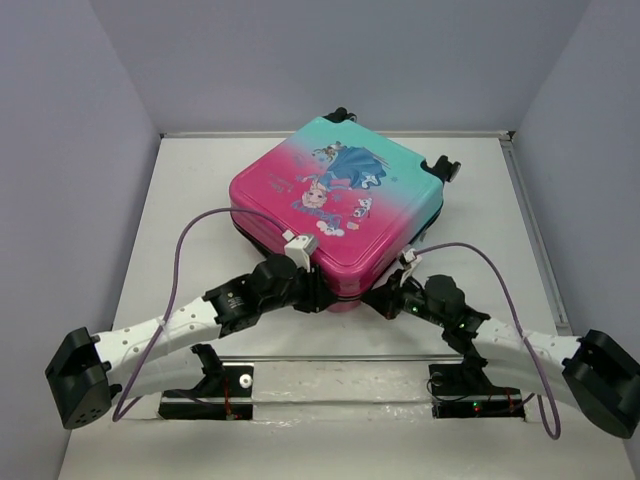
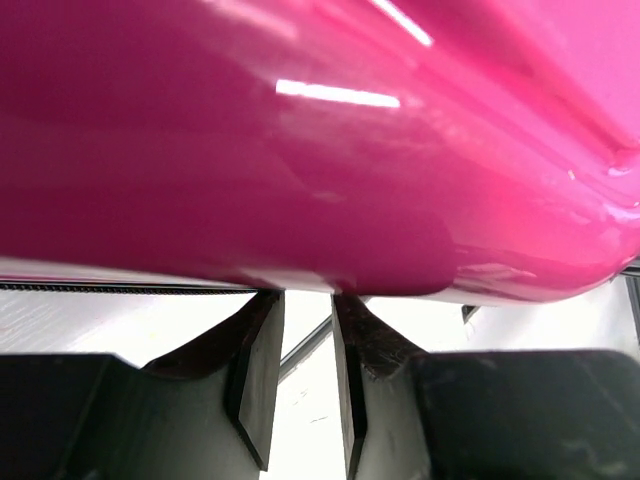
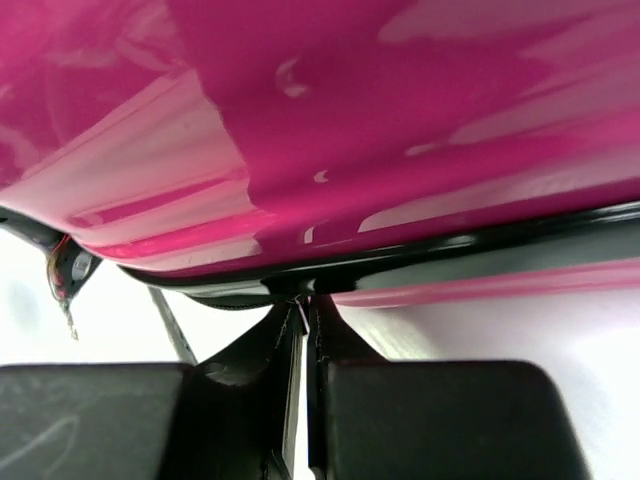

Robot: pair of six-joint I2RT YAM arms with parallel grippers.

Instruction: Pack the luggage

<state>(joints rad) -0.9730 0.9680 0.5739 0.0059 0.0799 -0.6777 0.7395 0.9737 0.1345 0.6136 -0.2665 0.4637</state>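
The luggage [image 1: 335, 205] lies flat and closed in the middle of the table, princess print up, pink end toward me, wheels at the far side. My left gripper [image 1: 322, 293] is at its near corner, fingertips under the pink shell [image 2: 300, 150]; in the left wrist view the gripper [image 2: 308, 300] shows a narrow gap with nothing in it. My right gripper [image 1: 378, 297] is at the same corner from the right. In the right wrist view it [image 3: 305, 305] is pinched at the black zipper band [image 3: 480, 250] on a small thin tab, apparently the zipper pull [image 3: 303, 300].
White table [image 1: 200, 200] with grey walls on three sides. Purple cables [image 1: 180, 260] loop from both arms. The arm bases [image 1: 220, 385] sit at the near edge.
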